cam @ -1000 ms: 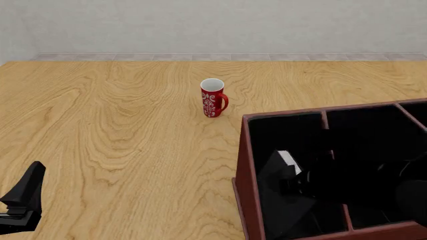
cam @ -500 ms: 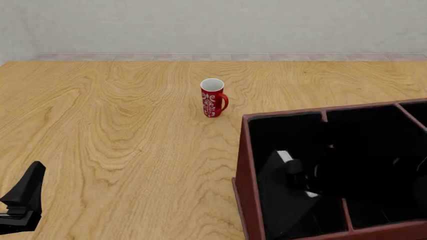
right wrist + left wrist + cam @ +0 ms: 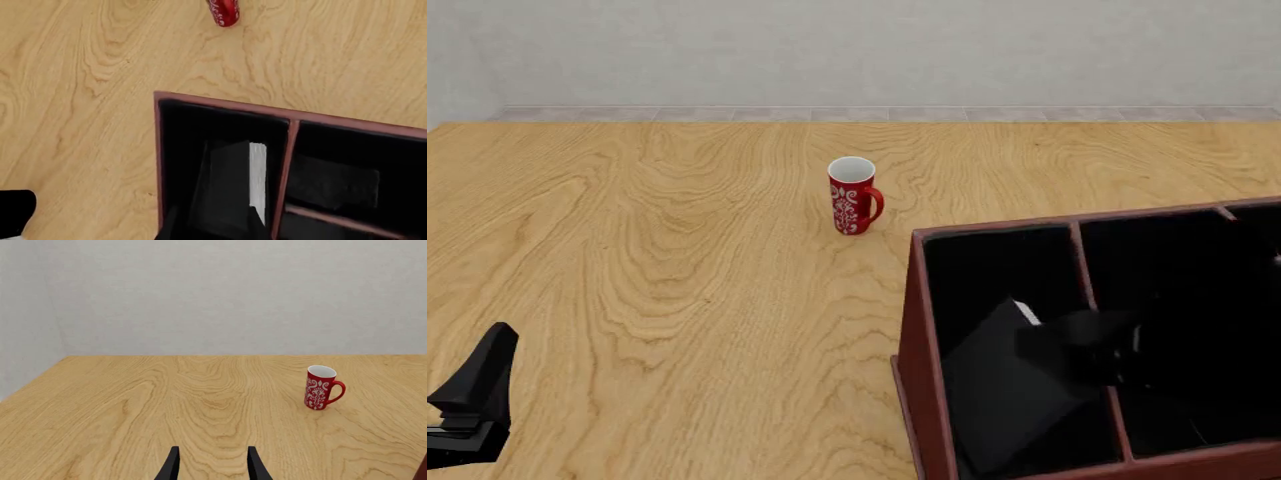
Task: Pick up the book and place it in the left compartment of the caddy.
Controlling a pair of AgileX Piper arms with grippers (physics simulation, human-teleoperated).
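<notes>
The black book (image 3: 1001, 385) with white page edges leans tilted inside the left compartment (image 3: 994, 265) of the reddish-brown caddy (image 3: 909, 330). In the right wrist view the book (image 3: 230, 180) lies below the camera in that compartment (image 3: 190, 135) of the caddy (image 3: 158, 150). My right gripper (image 3: 1068, 345) hovers over the book near the divider. Its jaws are apart (image 3: 212, 232) and hold nothing. My left gripper (image 3: 481, 385) is open and empty at the near left of the table, and it also shows in the left wrist view (image 3: 212, 467).
A red patterned mug (image 3: 853, 197) stands upright on the wooden table beyond the caddy's far left corner; it also shows in the left wrist view (image 3: 321, 388) and the right wrist view (image 3: 224, 11). A divider (image 3: 1090, 300) separates the left compartment from the shorter sections.
My right gripper has let go of the book and drawn back to the right. The book has tipped further toward the divider. The left arm has not moved.
</notes>
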